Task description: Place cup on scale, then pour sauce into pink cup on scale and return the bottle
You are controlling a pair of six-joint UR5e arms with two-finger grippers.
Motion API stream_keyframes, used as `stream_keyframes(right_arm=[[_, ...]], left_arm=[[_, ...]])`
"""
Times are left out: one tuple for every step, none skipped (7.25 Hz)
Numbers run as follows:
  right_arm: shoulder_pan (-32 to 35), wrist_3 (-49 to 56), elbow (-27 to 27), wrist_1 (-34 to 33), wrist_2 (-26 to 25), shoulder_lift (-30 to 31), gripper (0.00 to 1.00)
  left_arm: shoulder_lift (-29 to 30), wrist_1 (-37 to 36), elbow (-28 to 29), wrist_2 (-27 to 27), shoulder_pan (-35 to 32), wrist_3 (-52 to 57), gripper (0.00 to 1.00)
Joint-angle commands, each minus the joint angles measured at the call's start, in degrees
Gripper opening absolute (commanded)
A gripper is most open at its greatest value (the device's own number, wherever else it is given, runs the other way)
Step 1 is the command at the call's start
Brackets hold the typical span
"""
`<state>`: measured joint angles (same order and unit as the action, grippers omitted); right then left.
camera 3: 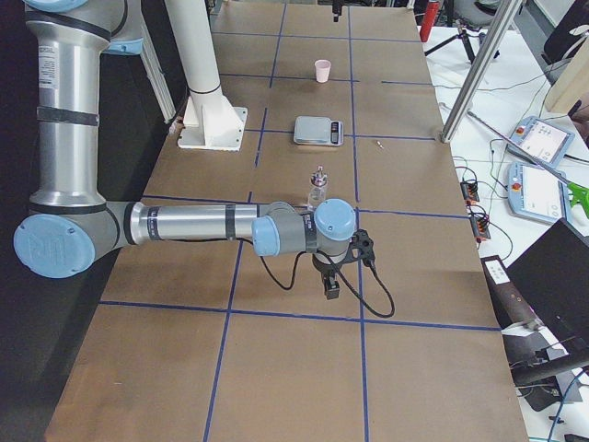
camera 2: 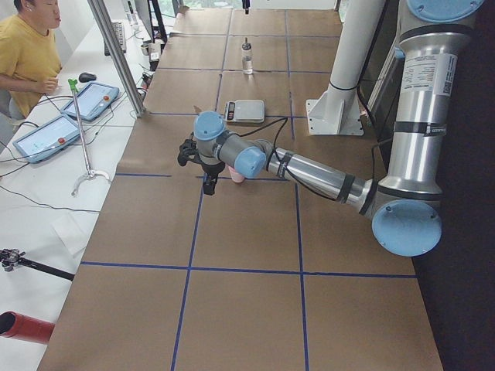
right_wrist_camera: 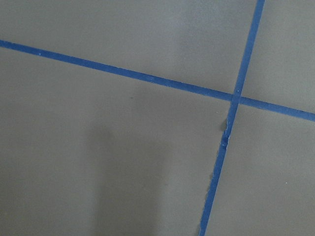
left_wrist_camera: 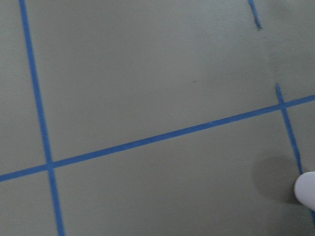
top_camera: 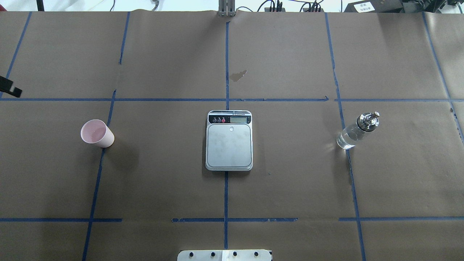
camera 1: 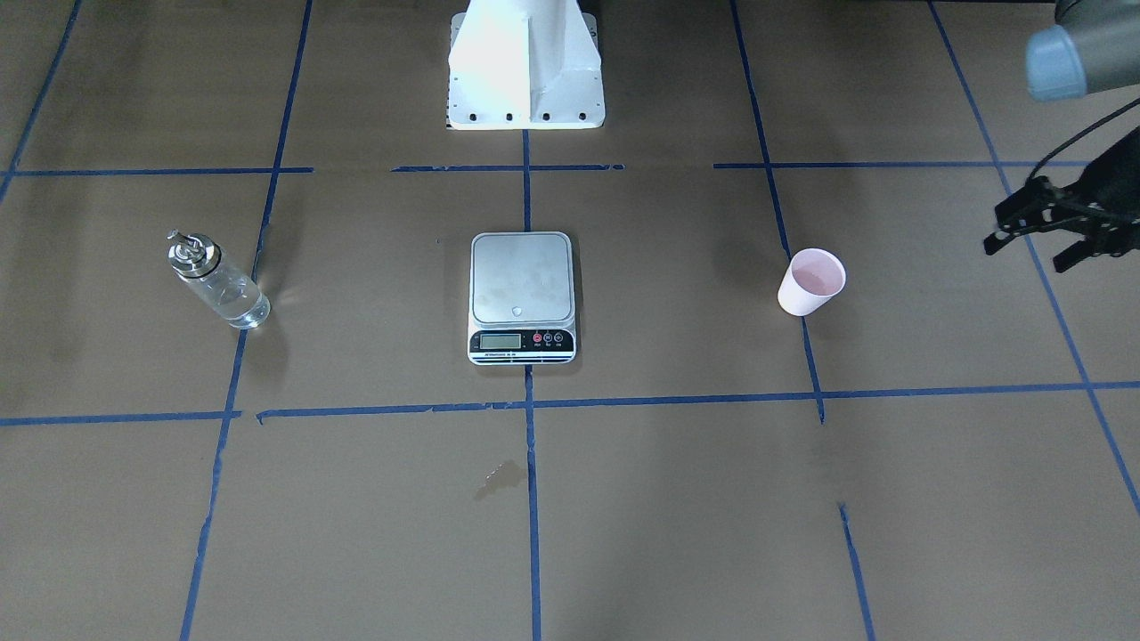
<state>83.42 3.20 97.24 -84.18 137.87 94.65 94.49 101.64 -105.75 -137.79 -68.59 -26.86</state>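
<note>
L fingers (camera 1: 1073, 258) spread wide, empty, clear of cup (camera 1: 812, 283), R fingers (camera 3: 330, 288) open

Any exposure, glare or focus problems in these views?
Front-facing view: the white robot base is blown out. Overhead view: the bottle throws a bright glint on the paper at its foot; the scale shows no glare. Left wrist view: soft, the cup only a blurred edge with a dim shadow beside it. Right wrist view: paper and tape, a faint shadow.
</note>
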Motion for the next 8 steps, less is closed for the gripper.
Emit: stream_keyframes(right_arm=[[-1.32, 0.05, -0.03, 0.07, -0.23, -0.25, 1.0], [-1.41, 0.14, -0.38, 0.07, -0.32, -0.25, 1.0], [-1.42, 0.14, -0.29, 0.07, -0.32, -0.25, 1.0], [-1.42, 0.14, -0.29, 0.25, -0.32, -0.34, 1.0], [-1.42, 0.14, -0.29, 0.86, -0.32, -0.25, 1.0], [-1.5, 0.14, -0.38, 0.86, -0.32, -0.25, 1.0], [-1.5, 0.14, -0.38, 0.86, -0.32, -0.25, 1.0], [-1.5, 0.14, -0.38, 0.86, -0.32, -0.25, 1.0]], left_arm=[[4.21, -0.12, -0.07, 4.34, 9.41, -11.0, 0.99], [4.82, -0.12, 1.93, 6.72, 11.18, -11.2, 0.99], [5.35, -0.38, 4.04, 6.22, 11.29, -11.46, 0.99], [5.62, -0.47, 5.02, 5.96, 11.38, -12.94, 0.94], [5.97, -0.3, 5.2, 5.95, 12.25, -14.52, 0.94], [6.06, -0.3, 5.38, 6.04, 13.56, -14.63, 0.95], [6.23, -0.3, 5.12, 6.13, 14.71, -15.76, 0.95], [6.76, -0.3, 5.21, 6.22, 15.85, -16.99, 0.95]])
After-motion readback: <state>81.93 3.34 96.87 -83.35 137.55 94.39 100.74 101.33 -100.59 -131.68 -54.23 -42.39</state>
